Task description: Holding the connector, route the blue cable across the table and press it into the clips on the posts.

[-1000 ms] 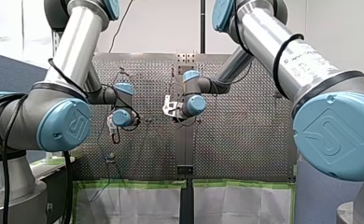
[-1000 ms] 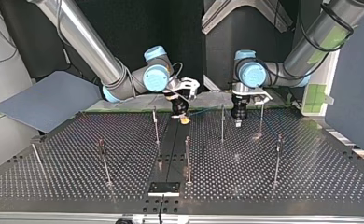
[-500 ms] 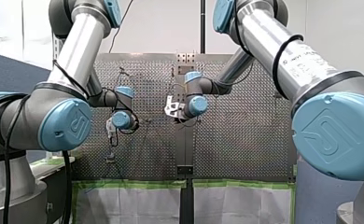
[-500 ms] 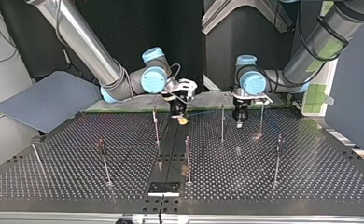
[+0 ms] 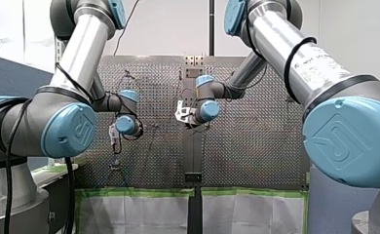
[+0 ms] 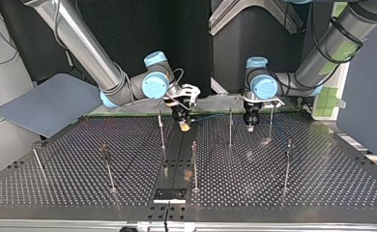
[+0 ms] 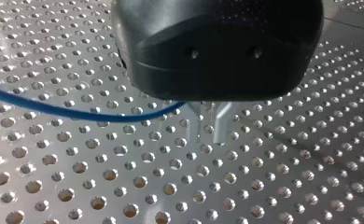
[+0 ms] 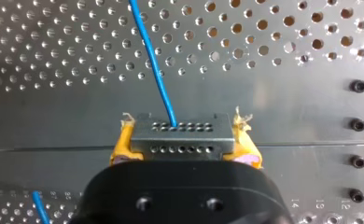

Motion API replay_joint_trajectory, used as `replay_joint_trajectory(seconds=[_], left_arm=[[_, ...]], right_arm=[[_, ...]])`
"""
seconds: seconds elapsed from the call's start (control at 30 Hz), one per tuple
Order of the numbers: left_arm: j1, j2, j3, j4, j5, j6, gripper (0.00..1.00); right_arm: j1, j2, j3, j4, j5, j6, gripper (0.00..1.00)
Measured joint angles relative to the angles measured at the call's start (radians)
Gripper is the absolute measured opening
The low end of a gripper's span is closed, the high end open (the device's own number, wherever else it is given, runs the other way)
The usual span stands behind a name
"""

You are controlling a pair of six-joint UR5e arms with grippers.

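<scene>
1. The blue cable (image 8: 154, 65) looks thin, light and limp, so it should sag and snake. It rises out of the face of the connector (image 8: 181, 137), the one rigid part and the best place to steer from.
2. My right pincer (image 8: 184, 150) is clamped on the connector's two ends with its yellow pads (image 8: 119, 145), over the counter (image 8: 283, 107).
3. Away from the connector, the cable reaches my left pincer (image 7: 207, 128). Its metal fingers (image 7: 192, 128) stand narrowly apart, pinching nothing visible.
4. The posts (image 6: 230, 128) beside the connector look slender, so press gently.
</scene>
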Motion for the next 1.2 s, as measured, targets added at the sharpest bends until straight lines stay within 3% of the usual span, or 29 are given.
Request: replay_joint_trajectory(seconds=[0.07, 0.47, 0.8, 0.97, 1.2], left_arm=[[0.0, 0.004, -0.001, -0.018, -0.001, 0.001, 1.0], [-0.01, 0.067, -0.033, -0.113, 0.011, 0.006, 1.0], [-0.036, 0.156, -0.121, -0.088, 0.001, -0.011, 1.0], [-0.076, 0.205, -0.17, -0.054, -0.036, -0.029, 1.0], [-0.142, 0.26, -0.202, -0.087, -0.101, -0.006, 1.0]], right_arm=[[-0.001, 0.0, 0.0, 0.0, 0.0, 0.0, 0.0], [-0.014, 0.0, 0.0, 0.0, -0.001, 0.002, 0.0], [-0.025, 0.0, 0.0, 0.0, -0.002, 0.004, 0.0], [-0.025, 0.0, 0.0, 0.002, -0.006, 0.004, 0.0], [-0.025, 0.0, 0.0, 0.006, -0.007, 0.005, 0.0]])
